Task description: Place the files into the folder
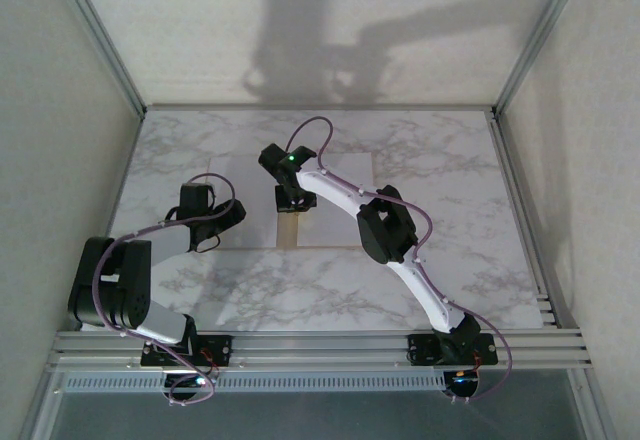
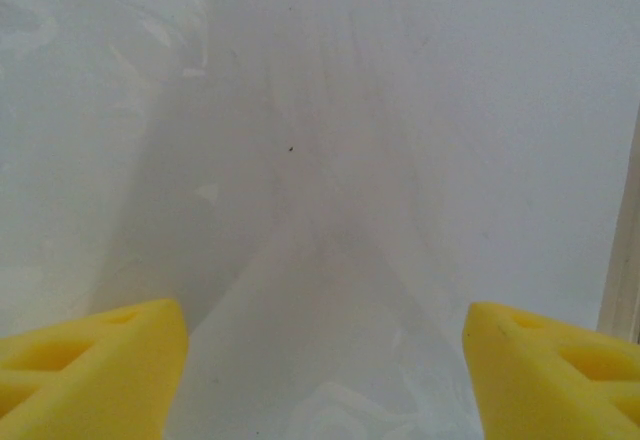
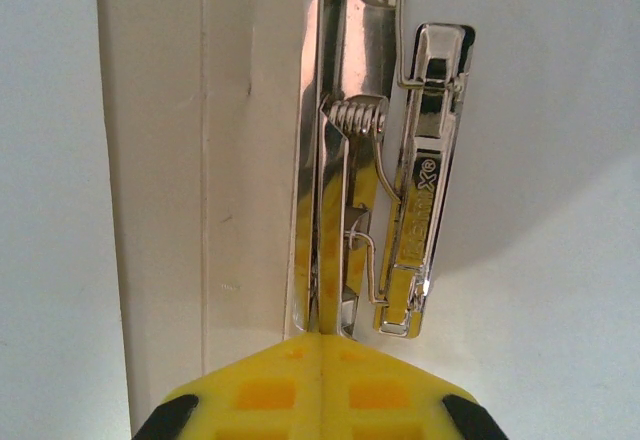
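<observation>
Right gripper has its yellow fingers pressed together with no gap, tips at the near end of the metal clip; whether they nip any thin metal I cannot tell. Left gripper stands wide apart and holds nothing, poised over a white sheet. The folder lies open near the middle of the table, its tan crease bare, with the files at 3 and 9 o'clock of that crease. As I judge it, the sprung clip could slip off the closed tips and jolt the light folder, sliding the loose sheets askew. The left fingers, if pressed down, could crumple the thin paper. Only the right wrist view resolves the clip's spring and lever. The top view places the left gripper at 9 o'clock of the crease.
</observation>
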Available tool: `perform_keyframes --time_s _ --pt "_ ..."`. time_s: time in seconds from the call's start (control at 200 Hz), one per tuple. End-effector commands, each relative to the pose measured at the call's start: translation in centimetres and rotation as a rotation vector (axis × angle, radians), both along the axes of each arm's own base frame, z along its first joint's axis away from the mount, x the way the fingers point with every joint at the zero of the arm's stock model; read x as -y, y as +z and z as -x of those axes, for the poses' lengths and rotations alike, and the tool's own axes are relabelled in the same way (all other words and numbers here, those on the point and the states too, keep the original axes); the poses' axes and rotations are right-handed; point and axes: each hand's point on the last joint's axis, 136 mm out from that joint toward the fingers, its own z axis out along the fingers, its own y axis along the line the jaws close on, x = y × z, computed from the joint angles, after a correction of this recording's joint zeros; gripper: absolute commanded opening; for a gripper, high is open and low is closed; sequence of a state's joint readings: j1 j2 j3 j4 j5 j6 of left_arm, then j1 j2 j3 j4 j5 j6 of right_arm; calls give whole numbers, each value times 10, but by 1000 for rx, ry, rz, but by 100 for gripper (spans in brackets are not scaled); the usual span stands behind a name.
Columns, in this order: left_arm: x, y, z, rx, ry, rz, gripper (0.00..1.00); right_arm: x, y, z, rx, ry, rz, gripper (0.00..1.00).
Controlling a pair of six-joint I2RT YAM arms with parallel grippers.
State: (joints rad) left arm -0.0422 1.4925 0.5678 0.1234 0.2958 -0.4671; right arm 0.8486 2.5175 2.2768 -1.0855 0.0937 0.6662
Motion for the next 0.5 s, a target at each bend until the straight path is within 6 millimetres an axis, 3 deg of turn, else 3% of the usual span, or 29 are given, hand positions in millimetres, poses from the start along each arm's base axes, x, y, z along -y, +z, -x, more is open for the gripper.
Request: perform_keyframes --time_s 0.0,0.496 --pt "1 -34 30 -157 -11 3 75 34 -51 20 -133 -20 149 3" --pt "1 -35 29 -162 -12 2 75 24 -22 10 -103 -22 88 4"
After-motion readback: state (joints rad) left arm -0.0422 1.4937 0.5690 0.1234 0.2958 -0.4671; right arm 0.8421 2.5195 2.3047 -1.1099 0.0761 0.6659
